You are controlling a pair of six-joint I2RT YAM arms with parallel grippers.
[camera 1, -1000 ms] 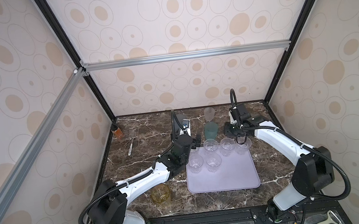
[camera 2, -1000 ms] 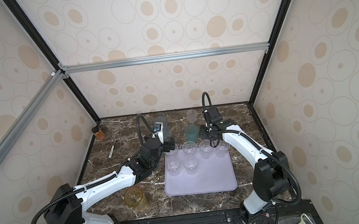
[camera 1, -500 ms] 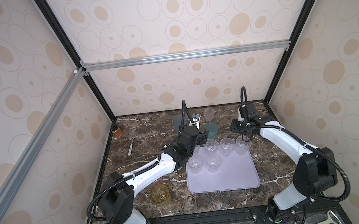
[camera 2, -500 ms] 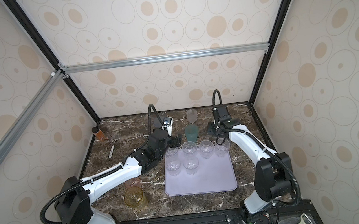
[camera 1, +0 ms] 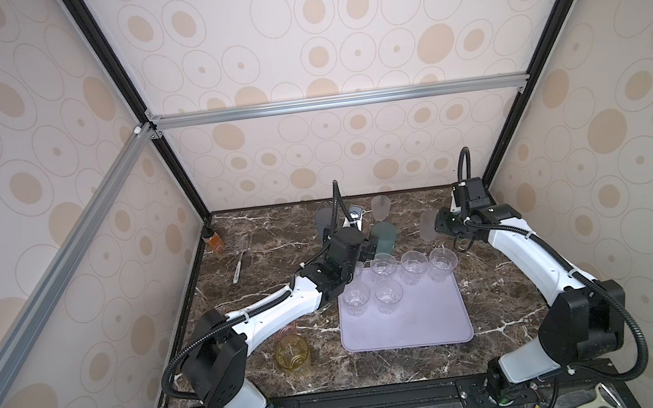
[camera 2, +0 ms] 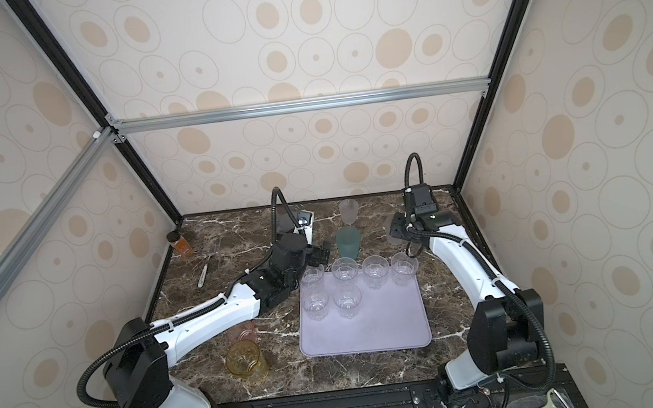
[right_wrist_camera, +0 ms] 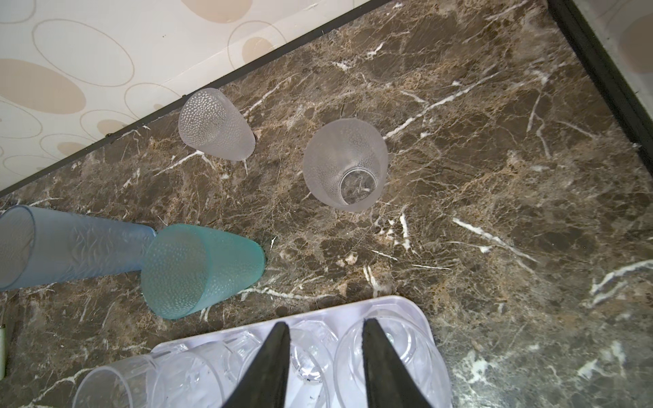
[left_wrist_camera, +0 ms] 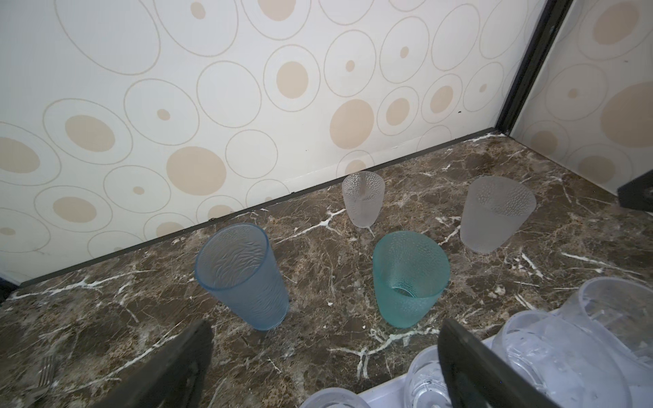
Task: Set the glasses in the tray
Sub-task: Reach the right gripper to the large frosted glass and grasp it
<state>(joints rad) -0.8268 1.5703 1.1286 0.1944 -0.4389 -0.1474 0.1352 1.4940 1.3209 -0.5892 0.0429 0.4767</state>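
Six clear glasses (camera 1: 383, 267) stand at the far end of the tray (camera 1: 414, 329). The teal glass (left_wrist_camera: 410, 279), blue glass (left_wrist_camera: 243, 279) and two frosted glasses (right_wrist_camera: 344, 166) stand on the tabletop (camera 1: 278, 235) beyond it, and a yellow glass (camera 1: 291, 353) sits by the left arm. The left gripper (left_wrist_camera: 325, 328) is spread wide and empty beside the teal glass, while the right gripper (right_wrist_camera: 325, 325) has its jaws narrowly parted on nothing, near one of the frosted glasses.

Reaching high and far forward with the left arm (camera 1: 278, 307), with left fingers (left_wrist_camera: 169, 367) spread wide and empty. Arching forward with the right arm (camera 1: 531, 253), wrist turned inward toward the left fingers, with right fingers (right_wrist_camera: 268, 367) only narrowly parted, holding nothing.
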